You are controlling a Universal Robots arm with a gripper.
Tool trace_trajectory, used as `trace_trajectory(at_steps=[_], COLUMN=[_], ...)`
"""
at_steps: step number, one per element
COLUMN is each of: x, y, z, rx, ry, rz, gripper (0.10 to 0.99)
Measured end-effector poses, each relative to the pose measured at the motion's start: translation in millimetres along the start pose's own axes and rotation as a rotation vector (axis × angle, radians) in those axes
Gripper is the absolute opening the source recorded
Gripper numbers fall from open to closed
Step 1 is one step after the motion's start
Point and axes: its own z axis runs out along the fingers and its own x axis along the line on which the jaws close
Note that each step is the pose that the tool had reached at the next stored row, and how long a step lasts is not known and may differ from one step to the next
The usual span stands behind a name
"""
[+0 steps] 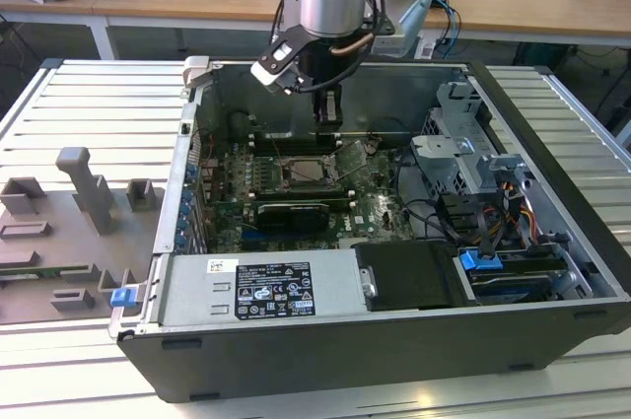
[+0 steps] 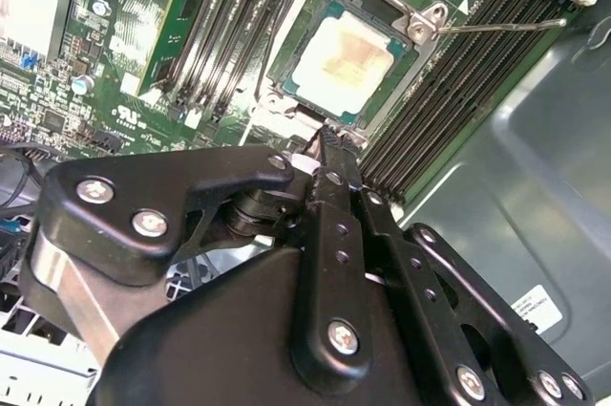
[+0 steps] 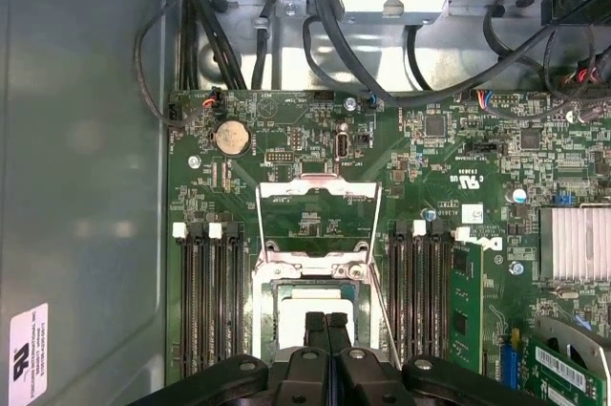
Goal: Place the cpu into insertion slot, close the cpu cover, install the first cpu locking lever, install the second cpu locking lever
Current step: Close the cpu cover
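The cpu [image 2: 342, 60] is seated in the insertion slot [image 2: 418, 24]. It is a flat square chip with a pale silver-grey metal top. The second wrist view shows a tan smear at its centre and the slot's dark surround and metal rim around it.

The gripper [image 2: 329, 141] hangs directly over the slot's edge. Its two matte black fingers are pressed together with nothing between them. In the first wrist view they mask part of the chip.

The first wrist view shows the cpu cover [image 3: 320, 190], a thin silvery frame plate with a large window. It lies folded back off the slot, with green board visible through the cut-out. Long black memory slots [image 3: 205, 301] flank the slot on both sides.

The second wrist view shows a locking lever [image 2: 501, 27], a thin steel rod running out from the slot's corner across the memory slots.

The exterior view places the gripper above the slot, inside the open dark computer case [image 1: 394, 380].
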Motion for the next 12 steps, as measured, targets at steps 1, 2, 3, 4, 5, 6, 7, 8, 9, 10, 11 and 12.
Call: trace_trajectory(at_steps=[1, 2, 3, 4, 5, 6, 7, 8, 9, 10, 11, 12], x=[0.0, 0.0, 0.0, 0.0, 0.0, 0.0, 0.0, 0.0, 0.0, 0.0, 0.0, 0.0], y=[0.4, 0.8, 1.3, 1.9, 2.5, 3.4, 3.9, 4.3, 4.7, 5.1, 5.6, 6.1], z=[0.0, 0.0, 0.1, 0.1, 0.1, 0.1, 0.2, 0.2, 0.2, 0.2, 0.3, 0.3], rx=[0.000, 0.000, 0.000, 0.000, 0.000, 0.000, 0.000, 0.000, 0.000, 0.000, 0.000, 0.000], ry=[0.0001, 0.0000, 0.0000, 0.0000, 0.0001, 0.0000, 0.0001, 0.0000, 0.0001, 0.0000, 0.0000, 0.0001], rz=[0.000, 0.000, 0.000, 0.000, 0.000, 0.000, 0.000, 0.000, 0.000, 0.000, 0.000, 0.000], gripper=[0.106, 0.106, 0.106, 0.106, 0.106, 0.106, 0.106, 0.106, 0.106, 0.106, 0.106, 0.106])
